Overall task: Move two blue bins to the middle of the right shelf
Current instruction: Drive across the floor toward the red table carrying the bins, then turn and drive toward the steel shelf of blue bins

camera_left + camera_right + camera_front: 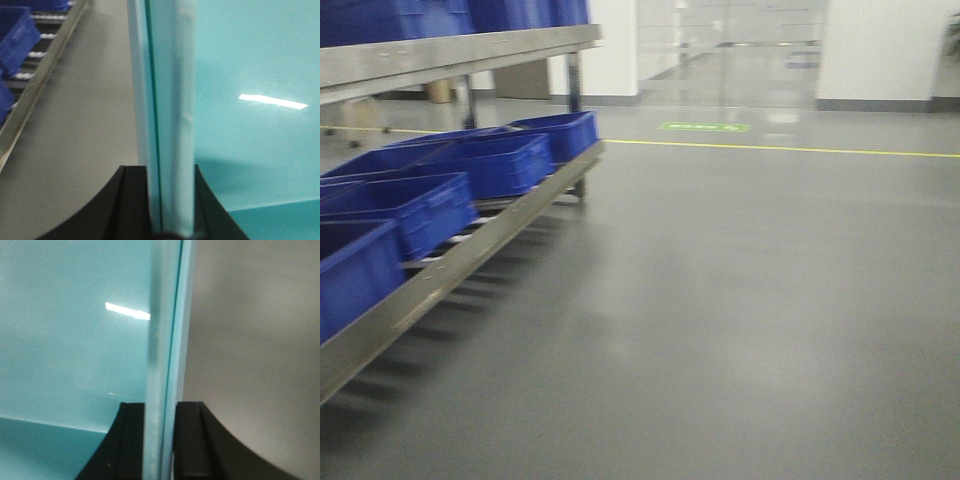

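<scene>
Black left jaws fill the bottom of the left wrist view, closed on the upright wall of a teal bin, one on each face of it. That wall rises straight up the picture from between them and shows as two pale layers pressed side by side; whether this is one bin or two nested cannot be told. To the right of the wall spreads the bin's broad teal face, with a bright streak of reflected light on it.

In the right wrist view the right jaws are likewise clamped on a teal wall, which stands vertical between them, the broad teal face now on the left. So the bin hangs between the two arms, gripped at opposite walls above the grey floor. It does not appear in the front view, and neither arm shows beyond its jaws.

A green marking on the floor carries pale writing, too blurred to read. A yellow line runs across the floor just before it.

Left of the held bin stands a metal rack, its lower level sloping, with rollers and a row of dark blue bins on it. More blue bins sit on the level above.
</scene>
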Action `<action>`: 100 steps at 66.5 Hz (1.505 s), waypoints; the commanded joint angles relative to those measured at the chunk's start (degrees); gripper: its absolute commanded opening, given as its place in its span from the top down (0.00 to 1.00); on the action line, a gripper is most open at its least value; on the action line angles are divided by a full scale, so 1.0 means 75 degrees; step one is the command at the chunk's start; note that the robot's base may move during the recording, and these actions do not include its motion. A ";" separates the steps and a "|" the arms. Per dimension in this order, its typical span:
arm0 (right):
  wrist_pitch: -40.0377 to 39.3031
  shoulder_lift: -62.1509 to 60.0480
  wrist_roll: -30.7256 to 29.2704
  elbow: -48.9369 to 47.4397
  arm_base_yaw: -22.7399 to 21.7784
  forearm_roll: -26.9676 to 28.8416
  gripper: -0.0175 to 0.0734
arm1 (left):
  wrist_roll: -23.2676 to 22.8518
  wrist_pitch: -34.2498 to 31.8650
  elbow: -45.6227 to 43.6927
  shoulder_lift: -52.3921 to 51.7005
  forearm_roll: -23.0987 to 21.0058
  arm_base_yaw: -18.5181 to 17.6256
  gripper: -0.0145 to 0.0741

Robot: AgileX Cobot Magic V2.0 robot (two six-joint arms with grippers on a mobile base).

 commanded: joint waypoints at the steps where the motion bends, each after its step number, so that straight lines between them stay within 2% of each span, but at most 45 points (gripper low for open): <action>1: -0.0823 -0.0128 -0.0077 -0.0145 0.0087 0.0572 0.99 | -0.0007 -0.0890 -0.0138 -0.0110 -0.0389 -0.0063 0.96; 100: -0.0823 -0.0128 -0.0077 -0.0145 0.0087 0.0572 0.99 | -0.0007 -0.0890 -0.0138 -0.0110 -0.0389 -0.0063 0.96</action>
